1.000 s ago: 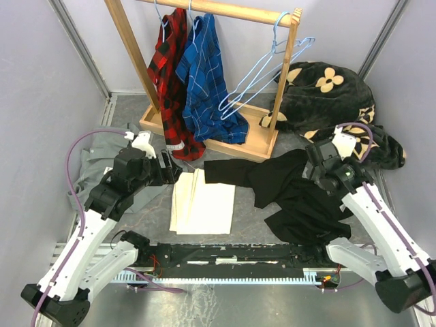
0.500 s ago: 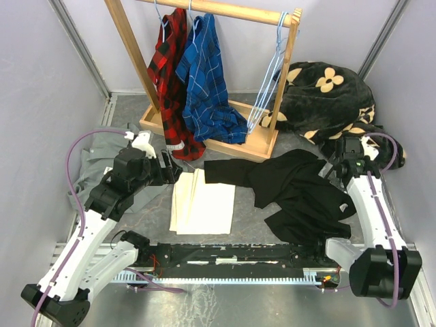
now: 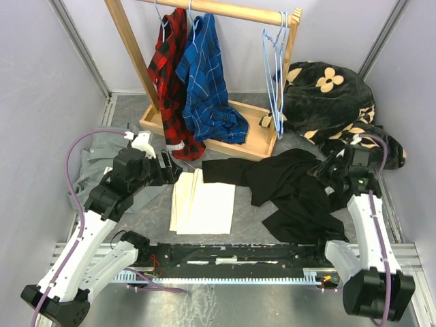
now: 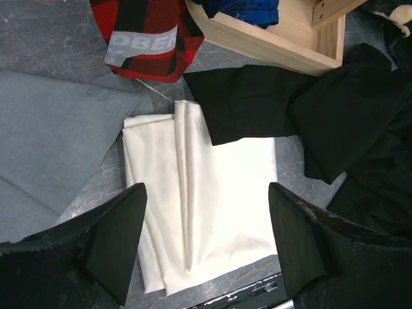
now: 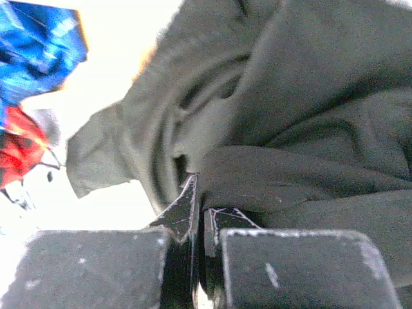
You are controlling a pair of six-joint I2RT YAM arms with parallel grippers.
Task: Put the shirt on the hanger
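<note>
Sprawling at four o'clock, the shirt (image 3: 293,187) half-hides the right gripper (image 3: 325,172), jaws pressed together, pinch unclear. Left gripper (image 4: 206,215) spread above cream cloth (image 4: 225,193). Hanger (image 3: 275,102) dangles at one o'clock, at the rack's (image 3: 225,10) end

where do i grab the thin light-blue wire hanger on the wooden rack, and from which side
Pinch one sloping shoulder wire of the light-blue wire hanger just below its hook, coming from the near left. It hangs almost edge-on at the right end of the wooden rack's rail, tight beside the right post, with the black flowered blanket behind, so probably only that side is open.
</note>
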